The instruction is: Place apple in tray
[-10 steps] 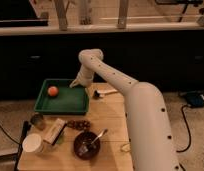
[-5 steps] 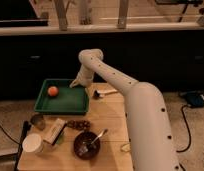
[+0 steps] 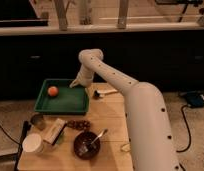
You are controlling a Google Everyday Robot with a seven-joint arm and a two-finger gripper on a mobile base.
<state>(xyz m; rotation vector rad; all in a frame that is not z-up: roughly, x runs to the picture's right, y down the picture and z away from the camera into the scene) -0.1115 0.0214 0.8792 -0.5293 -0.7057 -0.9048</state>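
Note:
The apple (image 3: pixel 53 91), small and orange-red, lies inside the green tray (image 3: pixel 70 106) near its far left corner. The tray sits at the far left of the wooden table. My gripper (image 3: pixel 75 84) hangs over the tray's far right rim, to the right of the apple and apart from it. The white arm reaches to it from the lower right.
A dark brown bowl (image 3: pixel 87 144) with a spoon stands at the table's front. A white cup (image 3: pixel 33 143), a snack packet (image 3: pixel 54 131), a metal can (image 3: pixel 37 120) and a dark bunch of grapes (image 3: pixel 78 124) lie in front of the tray. A small tool (image 3: pixel 102 93) lies right of the tray.

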